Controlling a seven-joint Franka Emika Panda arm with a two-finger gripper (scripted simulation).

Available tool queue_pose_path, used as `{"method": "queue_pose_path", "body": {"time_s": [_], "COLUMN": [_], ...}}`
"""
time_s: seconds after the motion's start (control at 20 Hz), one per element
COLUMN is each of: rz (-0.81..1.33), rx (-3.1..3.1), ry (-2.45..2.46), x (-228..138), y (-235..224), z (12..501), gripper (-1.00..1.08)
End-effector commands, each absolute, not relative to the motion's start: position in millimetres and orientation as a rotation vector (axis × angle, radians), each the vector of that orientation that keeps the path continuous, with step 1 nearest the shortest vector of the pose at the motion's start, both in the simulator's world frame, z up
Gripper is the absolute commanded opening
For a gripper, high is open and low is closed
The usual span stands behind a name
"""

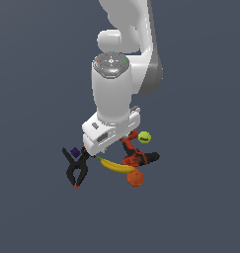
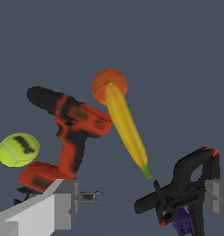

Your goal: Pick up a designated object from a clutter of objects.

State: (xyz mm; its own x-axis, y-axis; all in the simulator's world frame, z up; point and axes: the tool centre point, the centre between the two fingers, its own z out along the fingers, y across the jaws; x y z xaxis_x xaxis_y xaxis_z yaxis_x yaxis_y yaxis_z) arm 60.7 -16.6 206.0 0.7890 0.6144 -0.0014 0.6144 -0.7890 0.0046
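Wrist view: gripper (image 2: 141, 203) jaws apart above banana (image 2: 126, 126), mid-frame between drill (image 2: 69, 129) and spring clamp (image 2: 189, 189); best to centre on mid-body, clear of both.

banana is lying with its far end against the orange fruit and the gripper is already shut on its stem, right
Not quite. The banana does reach the orange fruit, but the gripper is open and holds nothing; its fingers stand wide apart, short of the green stem. The wrist view shows this.

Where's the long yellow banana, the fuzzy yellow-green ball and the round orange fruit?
Curved yellow banana (image 2: 126, 126), wrist view, mid-body.
Yellow-green ball (image 2: 18, 150), wrist view, far left.
Round orange fruit (image 1: 135, 179), exterior view, centre.
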Motion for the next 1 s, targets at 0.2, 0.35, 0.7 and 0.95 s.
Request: {"method": "queue_pose_path", "body": {"time_s": [0.2,0.35,0.7,0.95], "rz": [-0.002,-0.002,-0.002,-0.001], "rx": [2.864,2.811,2.692,2.633], "ry": [1.278,1.393,1.614,1.711], "x": [72,76,84,86], "y": [-17,-16,-16,-15], "z": [174,159,129,115], "gripper": [1.0,1.0,1.0,1.0]}}
